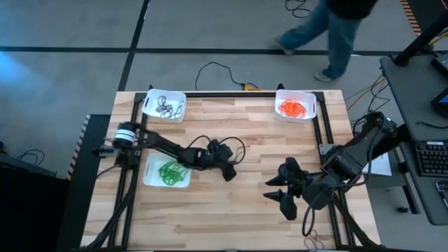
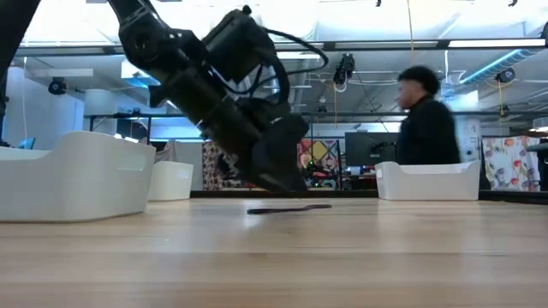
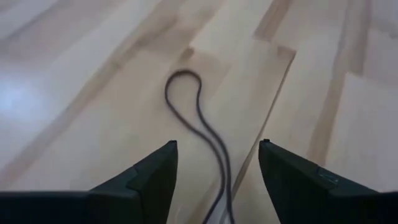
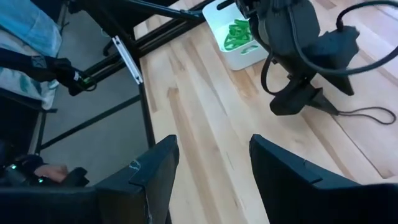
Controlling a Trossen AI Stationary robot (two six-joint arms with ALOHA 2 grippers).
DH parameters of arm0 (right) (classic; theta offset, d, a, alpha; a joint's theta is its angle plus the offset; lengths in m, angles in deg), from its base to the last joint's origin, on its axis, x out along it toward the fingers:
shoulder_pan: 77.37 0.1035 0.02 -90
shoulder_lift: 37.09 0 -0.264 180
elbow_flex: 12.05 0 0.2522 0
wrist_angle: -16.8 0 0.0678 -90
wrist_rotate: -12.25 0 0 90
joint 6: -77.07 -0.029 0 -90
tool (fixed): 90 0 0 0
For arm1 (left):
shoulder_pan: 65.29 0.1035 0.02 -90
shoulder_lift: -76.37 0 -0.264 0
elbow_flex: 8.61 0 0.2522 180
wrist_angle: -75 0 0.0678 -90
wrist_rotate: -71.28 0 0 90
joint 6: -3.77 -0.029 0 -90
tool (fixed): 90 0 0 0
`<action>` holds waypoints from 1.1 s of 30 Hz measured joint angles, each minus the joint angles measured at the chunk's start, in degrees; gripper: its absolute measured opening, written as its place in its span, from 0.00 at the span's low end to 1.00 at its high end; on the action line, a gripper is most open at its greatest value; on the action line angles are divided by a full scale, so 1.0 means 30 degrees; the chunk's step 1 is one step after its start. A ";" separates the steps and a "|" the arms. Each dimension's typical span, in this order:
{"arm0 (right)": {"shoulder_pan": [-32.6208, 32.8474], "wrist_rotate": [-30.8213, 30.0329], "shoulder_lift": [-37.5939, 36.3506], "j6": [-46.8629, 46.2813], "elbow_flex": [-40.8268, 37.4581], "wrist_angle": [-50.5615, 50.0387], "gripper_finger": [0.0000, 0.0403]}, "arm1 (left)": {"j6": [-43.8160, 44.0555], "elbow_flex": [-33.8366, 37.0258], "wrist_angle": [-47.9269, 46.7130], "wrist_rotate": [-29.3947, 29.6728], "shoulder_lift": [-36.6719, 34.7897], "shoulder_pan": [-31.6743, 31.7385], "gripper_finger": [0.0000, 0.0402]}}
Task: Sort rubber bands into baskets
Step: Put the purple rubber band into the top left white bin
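A dark rubber band [image 3: 198,118] lies flat on the wood as a long, narrow loop, also visible in the low view [image 2: 287,208]. My left gripper [image 3: 217,144] is open just above it, a finger on each side of its near end, slanting down near the table's middle [image 1: 227,171]. My right gripper [image 4: 214,143] is open and holds nothing, raised over the right front of the table [image 1: 283,199]. Three white baskets stand on the table: dark bands at the far left [image 1: 164,105], orange bands at the far right [image 1: 295,106], green bands at the left [image 1: 166,172].
A black cable loops over my left arm's wrist [image 1: 222,145]. A person [image 2: 425,128] walks past beyond the table's far edge. Black frame rails [image 1: 322,133] run along the table's sides. Bare wood lies between the two grippers and along the near edge.
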 joint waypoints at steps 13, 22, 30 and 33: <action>-0.0007 -0.0578 0.0019 0.0092 -0.0007 -0.1048 0.48 | 0.0680 -0.0203 -0.1964 -0.0635 0.1435 0.0054 0.27; -0.0007 -0.1056 -0.0012 0.1233 -0.0007 -0.1099 0.48 | 0.0133 -0.0190 -0.3056 -0.0848 0.1296 0.0172 0.02; -0.0007 -0.1054 -0.0046 0.2064 -0.0007 -0.1091 0.48 | -0.0502 0.0226 -0.7356 0.0365 -0.1757 0.0929 0.00; -0.0007 -0.1049 -0.0054 0.2587 -0.0007 -0.1146 0.48 | -0.0461 0.0104 -0.9201 0.1595 -0.3651 0.1637 0.00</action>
